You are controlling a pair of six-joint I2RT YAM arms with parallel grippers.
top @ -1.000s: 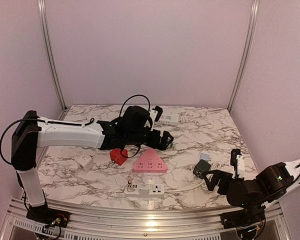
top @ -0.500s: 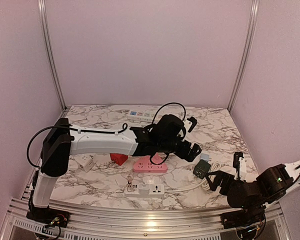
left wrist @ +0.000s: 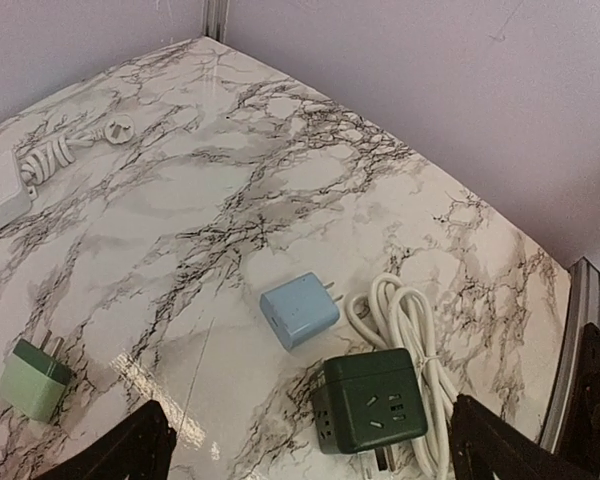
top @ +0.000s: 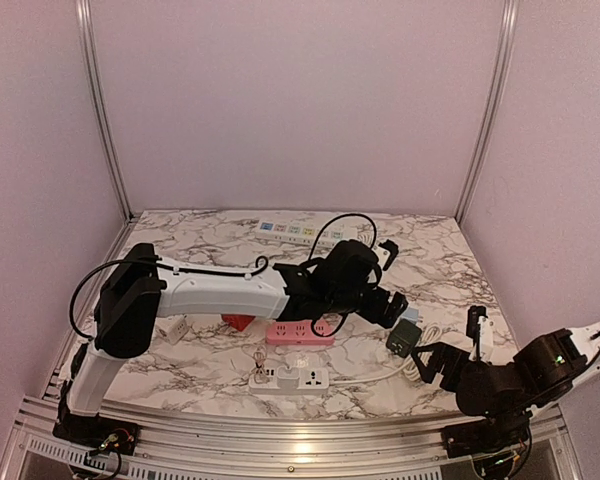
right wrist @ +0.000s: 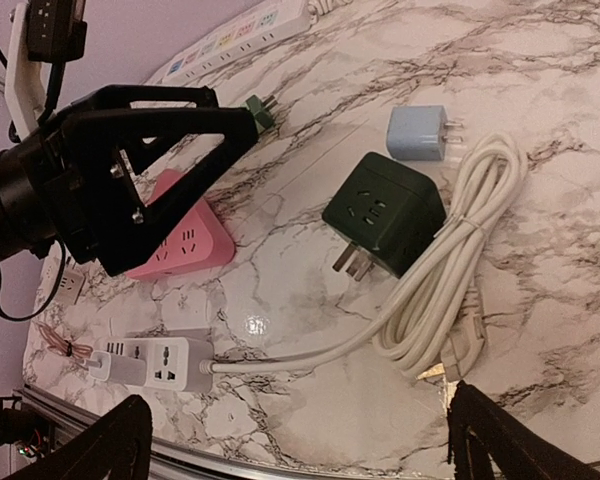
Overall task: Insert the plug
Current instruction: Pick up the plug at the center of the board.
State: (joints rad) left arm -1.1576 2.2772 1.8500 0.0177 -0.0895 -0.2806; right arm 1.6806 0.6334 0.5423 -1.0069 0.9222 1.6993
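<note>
Both jaws wide open, plug lying free on the surface.
Left jaws hang empty above the marble surface (left wrist: 180, 200), right of the pink power strip (top: 300, 331); beneath them the blue plug (left wrist: 299, 309) lies just beside the dark green socket cube (left wrist: 370, 400) and coiled white cable (left wrist: 405, 320). Right jaws, also empty, sit near the cube.

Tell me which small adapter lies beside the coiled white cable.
The light blue adapter, prongs toward the coiled white cable, next to the dark green cube. The pale green adapter lies far off.
</note>
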